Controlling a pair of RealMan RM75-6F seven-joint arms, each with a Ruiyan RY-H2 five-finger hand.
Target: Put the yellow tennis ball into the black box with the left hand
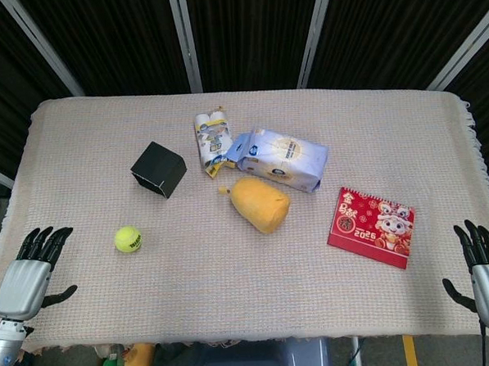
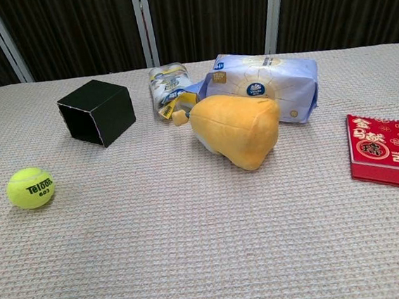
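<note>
Left hand at the near left edge of the table, fingers apart and stretched forward, holding nothing. Right hand at the near right edge, likewise spread and empty, well apart from everything. Neither hand visible in the chest view.

Yellow tennis ball resting free on the woven cloth, near the left hand and a little forward and to the right of it. Black box further back, lying on its side with the opening toward the near left, roughly facing the ball; inside probably empty, but too dark to be sure.

For a good grasp: bring the left hand over the ball from above, fingers wide, then close evenly around it so it does not roll away on the cloth. Afterwards approach the box from the open side, low, and release inside without pushing the light box backward. Yellow plush toy and the packages nearby not in the path.
</note>
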